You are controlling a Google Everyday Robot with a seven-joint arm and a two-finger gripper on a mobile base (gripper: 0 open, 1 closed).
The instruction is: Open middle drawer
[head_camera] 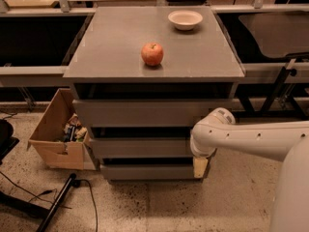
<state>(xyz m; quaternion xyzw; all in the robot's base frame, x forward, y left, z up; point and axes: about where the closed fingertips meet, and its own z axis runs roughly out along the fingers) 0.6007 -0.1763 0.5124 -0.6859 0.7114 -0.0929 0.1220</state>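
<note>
A grey cabinet holds three stacked drawer fronts. The middle drawer (140, 148) is a plain flat grey front between the taller top drawer (145, 112) and the bottom drawer (149, 171). It looks closed or nearly closed, with a dark gap above it. My white arm (251, 141) reaches in from the right. Its wrist covers the right end of the middle drawer. My gripper (200, 167) points down at the cabinet's right front corner, level with the bottom drawer front.
A red apple (152, 54) and a white bowl (185, 19) sit on the cabinet top (111, 42). An open cardboard box (55, 134) of items stands on the floor to the left. A black cable and pole (60, 202) lie on the floor at front left.
</note>
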